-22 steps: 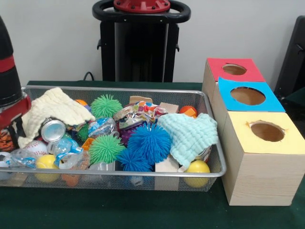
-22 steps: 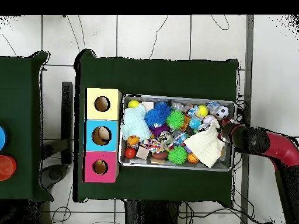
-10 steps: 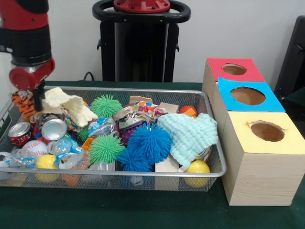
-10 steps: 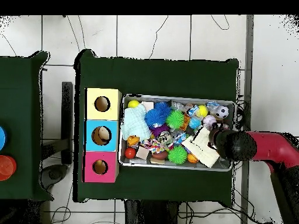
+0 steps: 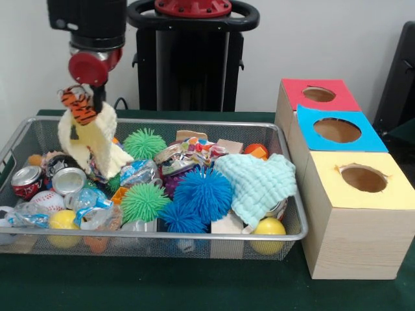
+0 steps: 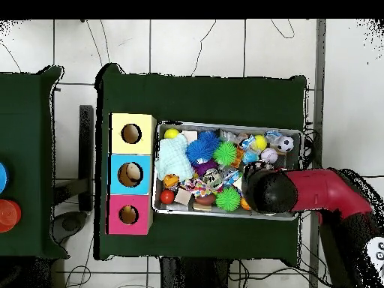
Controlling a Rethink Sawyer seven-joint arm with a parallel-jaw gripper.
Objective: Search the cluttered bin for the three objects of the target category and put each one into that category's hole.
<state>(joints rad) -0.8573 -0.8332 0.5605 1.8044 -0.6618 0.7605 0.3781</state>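
Cloth (image 5: 91, 144) hanging lengthwise, vertical, from tool (image 5: 96, 102), above bin (image 5: 194, 123)

The gripper (image 5: 96, 103) pinches a pale yellow cloth (image 5: 91, 139) (an orange striped toy (image 5: 78, 105) alongside) above the bin's (image 5: 194, 243) left end.

The gripper (image 5: 97, 103) now hangs higher over the bin (image 5: 194, 123), lifting the yellow cloth (image 5: 87, 139).

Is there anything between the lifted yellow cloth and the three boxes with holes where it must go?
Nothing visible blocks it. The gripper holds the yellow cloth above the bin clutter; the boxes stand beyond the bin's opposite end, holes open.
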